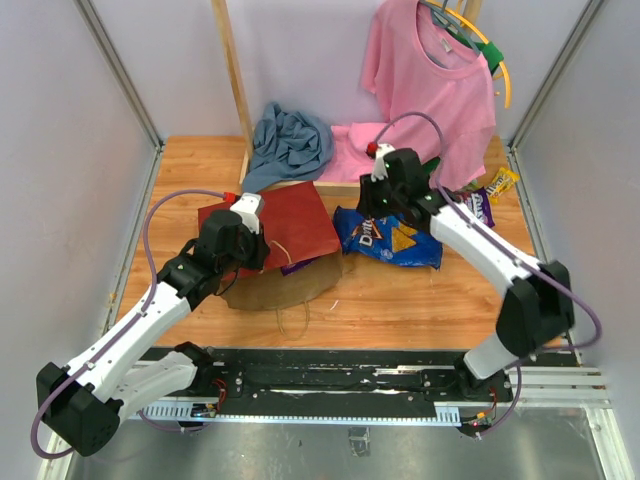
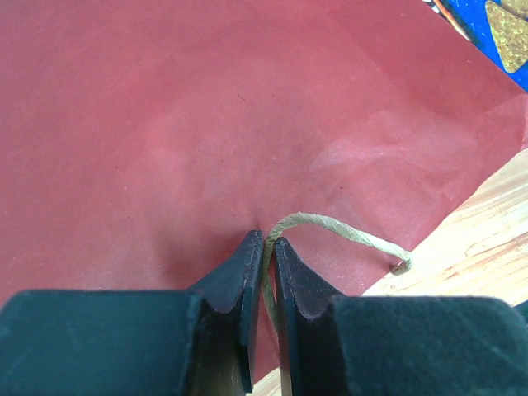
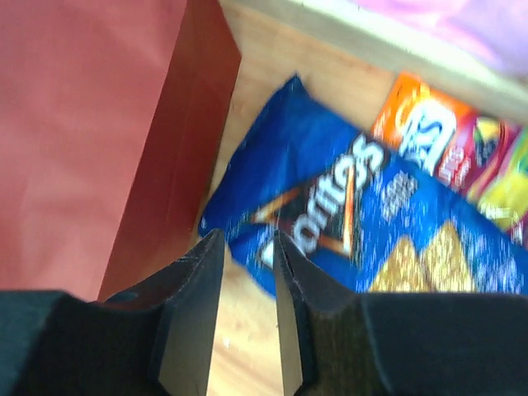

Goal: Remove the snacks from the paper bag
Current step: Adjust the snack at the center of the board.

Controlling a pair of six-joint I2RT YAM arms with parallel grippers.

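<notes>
The paper bag point(image 1: 285, 222) lies on its side on the table, dark red side up, brown inside point(image 1: 285, 288) toward the near edge. My left gripper point(image 1: 252, 250) is shut on its twine handle point(image 2: 346, 231); the left wrist view shows the jaws point(image 2: 268, 241) pinching the twine against the red paper point(image 2: 247, 107). A purple packet point(image 1: 298, 267) peeks out from inside the bag. The blue Doritos bag point(image 1: 390, 240) lies right of it. My right gripper point(image 1: 376, 197) hovers over the Doritos bag point(image 3: 355, 206), jaws slightly apart and empty point(image 3: 247, 239). Purple point(image 1: 480, 206) and orange-yellow point(image 1: 502, 183) packets lie at the far right.
A pink shirt point(image 1: 430, 80) hangs on a hanger at the back, with more pink cloth point(image 1: 350, 150) below. A blue-grey cloth point(image 1: 290, 140) lies by a wooden post point(image 1: 235, 80). Grey walls close in both sides.
</notes>
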